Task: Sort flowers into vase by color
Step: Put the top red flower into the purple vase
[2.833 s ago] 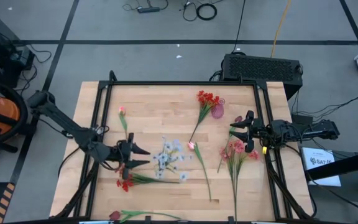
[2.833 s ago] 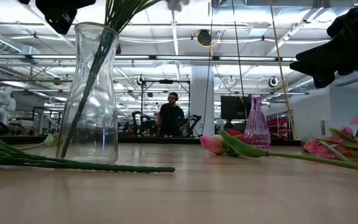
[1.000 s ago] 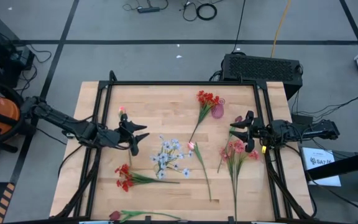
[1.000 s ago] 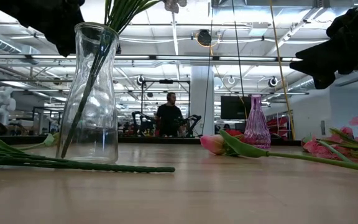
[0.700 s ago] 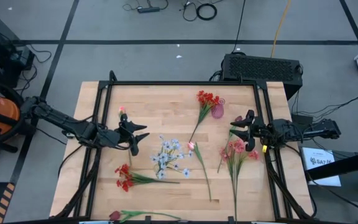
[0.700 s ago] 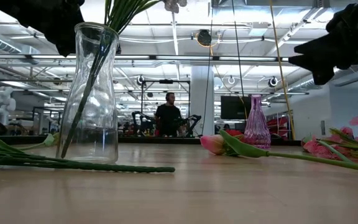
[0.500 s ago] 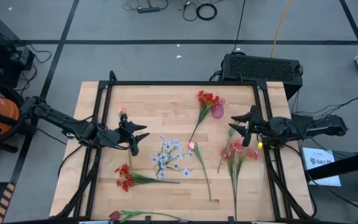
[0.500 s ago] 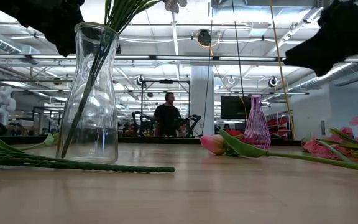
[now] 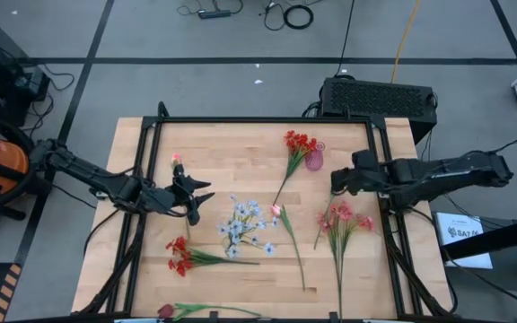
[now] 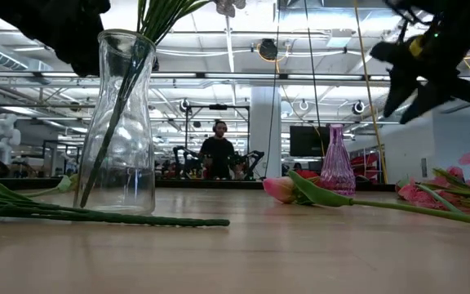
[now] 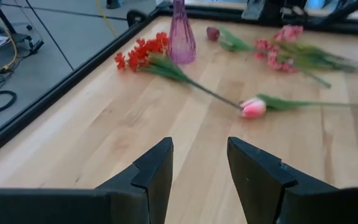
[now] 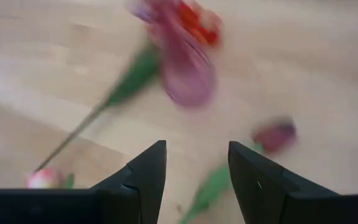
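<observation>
Right end effector (image 9: 337, 182) hangs spread and empty near the purple vase (image 9: 314, 161). Descend squarely over the dark red bud (image 9: 344, 171) stem. Left end effector (image 9: 196, 196) waits spread beside the clear vase (image 10: 121, 122).

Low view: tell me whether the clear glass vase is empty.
No: green stems stand inside the clear glass vase and rise out past its mouth.

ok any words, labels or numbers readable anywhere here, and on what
No text can be read with certainty.
White sheet on the floor by the right arm's base: dark print, too small to read.
Flowers, pink vase and clear vase: no labels visible.
</observation>
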`<action>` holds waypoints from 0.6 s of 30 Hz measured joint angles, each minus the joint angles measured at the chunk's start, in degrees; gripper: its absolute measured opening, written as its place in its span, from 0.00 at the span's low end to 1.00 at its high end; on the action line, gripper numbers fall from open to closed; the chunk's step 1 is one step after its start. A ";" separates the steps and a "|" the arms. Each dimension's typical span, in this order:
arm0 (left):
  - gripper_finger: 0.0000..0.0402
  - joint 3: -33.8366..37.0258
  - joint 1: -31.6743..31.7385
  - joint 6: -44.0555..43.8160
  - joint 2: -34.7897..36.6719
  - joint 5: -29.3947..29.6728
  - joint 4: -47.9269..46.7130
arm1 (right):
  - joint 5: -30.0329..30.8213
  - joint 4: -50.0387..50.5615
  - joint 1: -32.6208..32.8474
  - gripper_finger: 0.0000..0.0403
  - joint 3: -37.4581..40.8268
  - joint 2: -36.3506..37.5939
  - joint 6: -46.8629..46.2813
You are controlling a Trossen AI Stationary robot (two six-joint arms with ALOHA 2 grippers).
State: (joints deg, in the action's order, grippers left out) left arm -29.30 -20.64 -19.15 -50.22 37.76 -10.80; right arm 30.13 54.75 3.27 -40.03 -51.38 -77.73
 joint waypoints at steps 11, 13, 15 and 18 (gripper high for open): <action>0.40 0.00 0.00 0.27 0.00 0.00 -1.21 | -14.34 1.58 -6.04 0.41 1.27 -10.44 -11.63; 0.40 0.00 0.00 1.58 0.00 -0.01 -1.23 | -15.43 0.45 -6.86 0.41 1.42 -12.14 -11.63; 0.40 0.00 0.00 2.43 0.00 -0.02 -1.27 | -15.49 -1.19 -7.52 0.41 1.42 -13.88 -11.33; 0.40 0.00 0.00 3.43 0.00 -0.02 -1.35 | -15.96 -2.92 -8.90 0.41 1.42 -16.66 -10.38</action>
State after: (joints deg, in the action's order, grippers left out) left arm -29.30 -20.64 -15.73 -50.22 37.74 -12.15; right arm 14.17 51.83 -5.63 -38.61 -68.04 -88.11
